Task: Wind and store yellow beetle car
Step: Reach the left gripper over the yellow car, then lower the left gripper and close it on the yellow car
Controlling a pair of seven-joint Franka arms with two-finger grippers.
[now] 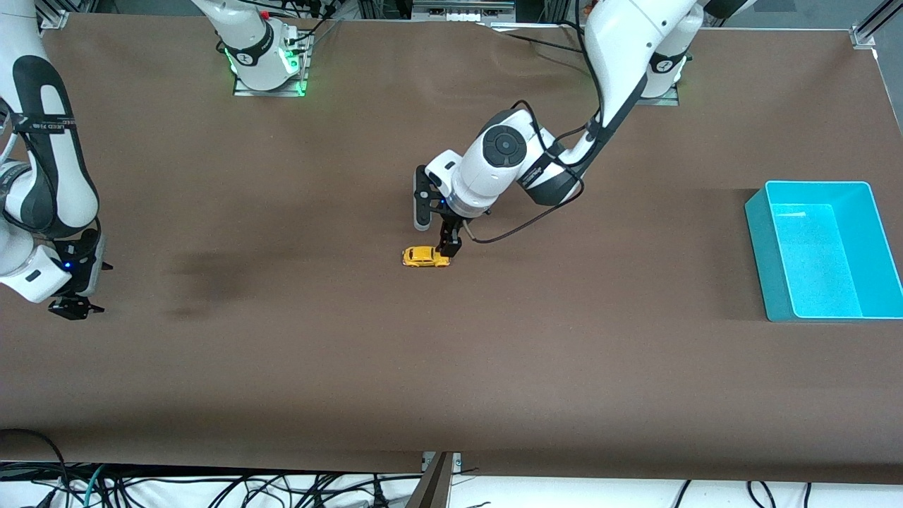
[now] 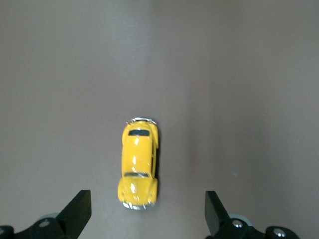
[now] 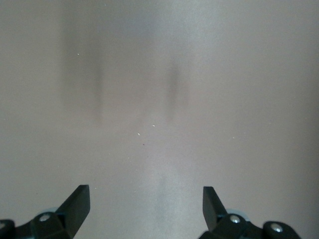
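Your left end effector (image 2: 147, 211) is hanging wide open and holding nothing, right over the tiny yellow beetle-shaped toy car (image 1: 426, 257), which is sitting in the middle of the brown counter (image 1: 282, 339). Your right end effector (image 1: 70, 307) is waiting open and empty over the right arm's end of the counter, well apart from the car.

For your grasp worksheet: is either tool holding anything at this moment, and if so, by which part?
Nothing is held. The left tool is open over the yellow beetle car, its fingers clear of the body. The right tool waits open over bare table.
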